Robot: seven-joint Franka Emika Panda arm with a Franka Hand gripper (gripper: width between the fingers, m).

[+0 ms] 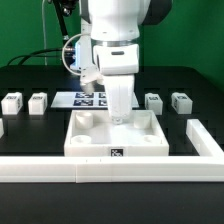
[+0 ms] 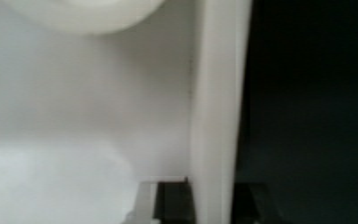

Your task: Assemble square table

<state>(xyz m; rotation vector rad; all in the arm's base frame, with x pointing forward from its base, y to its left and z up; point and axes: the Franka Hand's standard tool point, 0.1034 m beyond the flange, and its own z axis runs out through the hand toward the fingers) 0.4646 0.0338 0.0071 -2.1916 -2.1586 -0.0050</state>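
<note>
Gripper [image 1: 120, 115] astride tabletop [image 1: 95, 142] rim beside corner socket [image 2: 96, 12]; pinched or slack, cannot tell. Risk: loose hold slips, tabletop twists, bumps nearby leg [image 1: 153, 100].

Tabletop [image 1: 90, 147]: white plastic, smooth, a soft sheen on the raised rim; printed black-and-white tag on the side facing the bench's near edge, matt.
Wrist view: tabletop floor [image 2: 87, 120] smooth, satin, unmarked; corner socket [image 2: 96, 15] the same moulded white plastic; focus soft.
Legs [image 1: 12, 101], [image 1: 38, 101], [image 1: 153, 100], [image 1: 181, 100]: white plastic like the tabletop; matt tags.
Border wall [image 1: 60, 168] along the near edge: white, smooth, slightly glossy.
Marker board [image 1: 88, 98]: thin and flat, paper-like print, matt.
Bench [image 1: 40, 130]: black, matt, no reflections.
Arm [image 1: 115, 25]: white moulded casing, smooth and glossy; dark joint sections.
Fingers [image 2: 169, 205]: dark; too blurred to judge the finish.
</note>
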